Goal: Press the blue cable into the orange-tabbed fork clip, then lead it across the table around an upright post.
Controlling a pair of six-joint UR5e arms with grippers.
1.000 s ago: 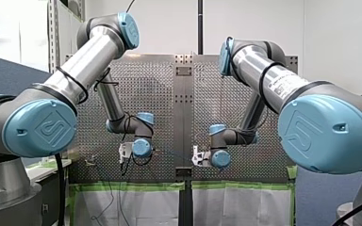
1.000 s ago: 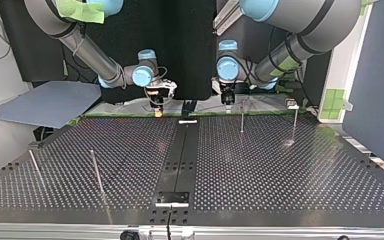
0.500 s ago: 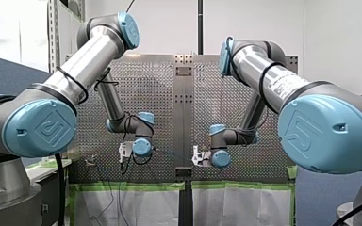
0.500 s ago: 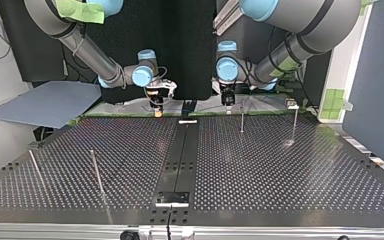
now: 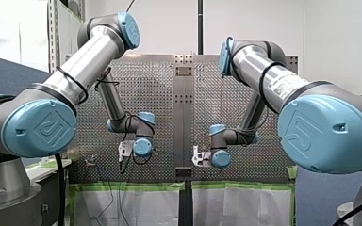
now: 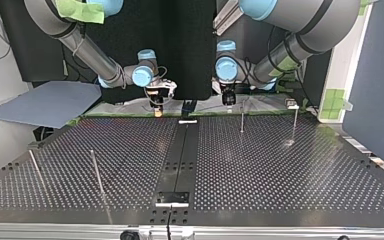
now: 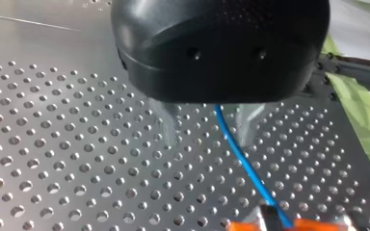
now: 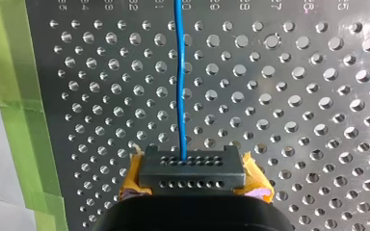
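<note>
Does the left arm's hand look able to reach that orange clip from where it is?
Probably yes. The orange-tabbed clip sits just ahead of the left hand. Between them are only bare table and the blue cable, which runs between its fingers. Nothing looks in the way.

I see both arms at the bench's [image 6: 260,170] far edge in the top view, my right end effector [image 6: 156,106] left of centre, my left end effector [image 6: 228,101] right of centre, cable [image 7: 241,159] between its fingers [image 7: 166,126] to the fork clip [image 7: 289,225] just ahead, two posts [image 6: 242,120] at the view's right, two well apart at its left.
</note>
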